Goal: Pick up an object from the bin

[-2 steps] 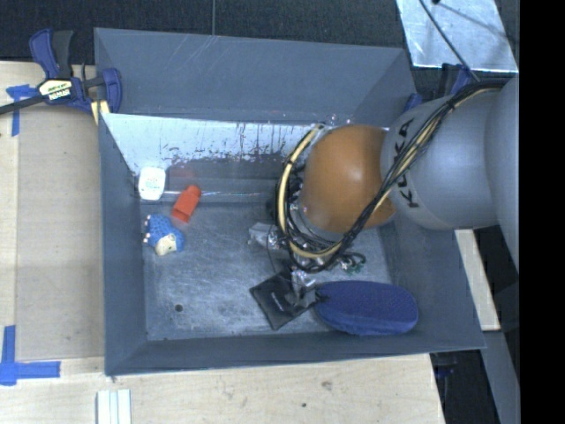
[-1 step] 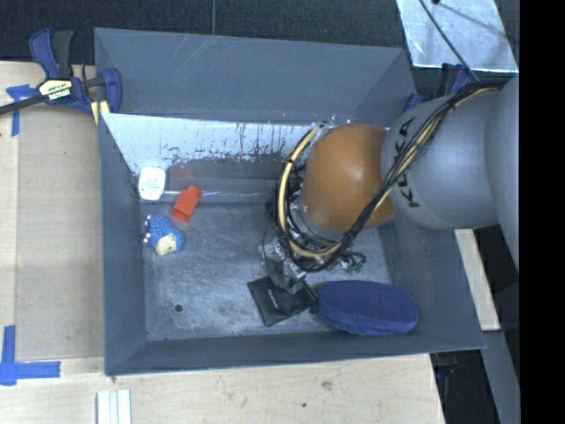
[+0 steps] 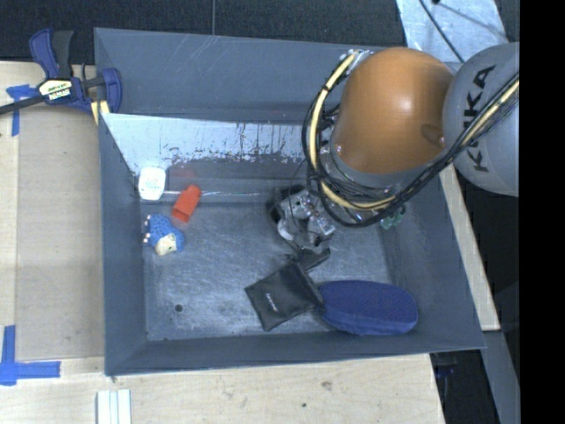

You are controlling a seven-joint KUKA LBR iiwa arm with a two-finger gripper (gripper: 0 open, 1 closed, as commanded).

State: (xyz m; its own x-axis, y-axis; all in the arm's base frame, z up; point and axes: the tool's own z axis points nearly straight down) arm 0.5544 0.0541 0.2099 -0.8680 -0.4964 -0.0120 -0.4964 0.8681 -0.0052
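My gripper hangs low in the middle-right of the bin, under the arm's wrist. Just in front of it lies a flat black pouch, whose upper corner reaches up to the gripper's lower end. A blue oval case lies against the pouch's right side, near the bin's front wall. I cannot tell whether the gripper touches the pouch.
At the bin's left lie an orange block, a small white piece and a blue-and-white toy, close together. The arm and its cables cover the bin's back right corner.
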